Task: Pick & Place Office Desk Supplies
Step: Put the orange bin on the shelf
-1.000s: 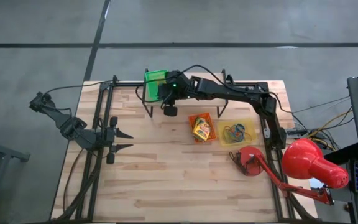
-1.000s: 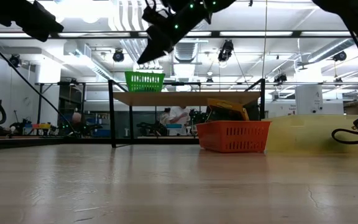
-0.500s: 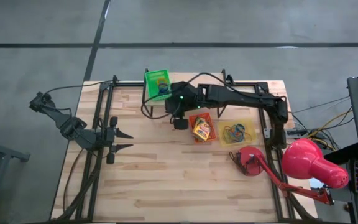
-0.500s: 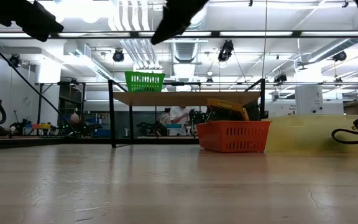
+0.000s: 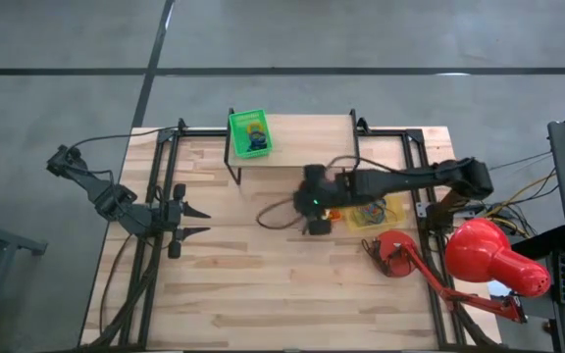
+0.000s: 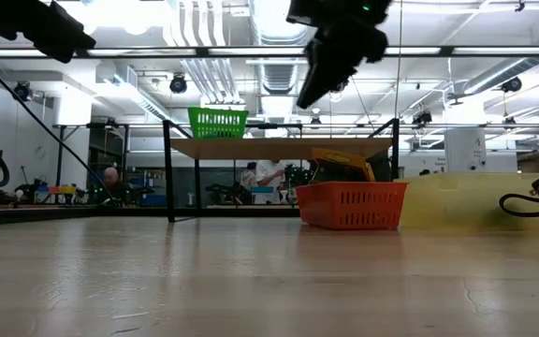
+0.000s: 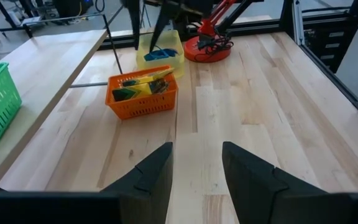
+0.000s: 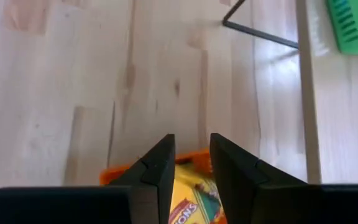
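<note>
The right gripper (image 5: 314,227) is being held above the orange tray (image 7: 142,97), with its fingers (image 8: 157,169) set slightly apart and nothing seen between them. Directly under it, yellow printed boxes (image 8: 193,191) are lying in that tray. Just beyond, on the side toward the red lamp (image 5: 493,257), rubber bands (image 5: 373,209) are being kept in the yellow tray (image 5: 392,222). Well away, on the raised shelf (image 5: 302,137), a green tray (image 5: 249,133) with some contents is standing. The left gripper (image 5: 196,221) is waiting, open and empty, far off at the table's edge. No supplies are seen lying loose, but the sorting is still going on.
</note>
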Robot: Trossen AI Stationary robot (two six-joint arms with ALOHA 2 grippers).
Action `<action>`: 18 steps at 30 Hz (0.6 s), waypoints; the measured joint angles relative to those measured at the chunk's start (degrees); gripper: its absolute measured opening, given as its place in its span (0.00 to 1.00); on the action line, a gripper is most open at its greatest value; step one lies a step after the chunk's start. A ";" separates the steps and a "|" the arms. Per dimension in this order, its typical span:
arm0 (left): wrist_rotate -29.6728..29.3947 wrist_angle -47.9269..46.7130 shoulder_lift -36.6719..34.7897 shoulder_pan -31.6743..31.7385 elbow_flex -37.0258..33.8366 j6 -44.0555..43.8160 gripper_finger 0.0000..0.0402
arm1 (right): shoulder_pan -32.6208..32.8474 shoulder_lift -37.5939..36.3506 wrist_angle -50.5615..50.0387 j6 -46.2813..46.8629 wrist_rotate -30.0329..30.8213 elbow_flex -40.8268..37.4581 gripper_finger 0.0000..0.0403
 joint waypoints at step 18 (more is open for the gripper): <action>0.00 -0.46 0.00 0.01 0.00 0.00 0.35 | 7.60 -18.45 16.04 7.60 2.10 -29.70 0.36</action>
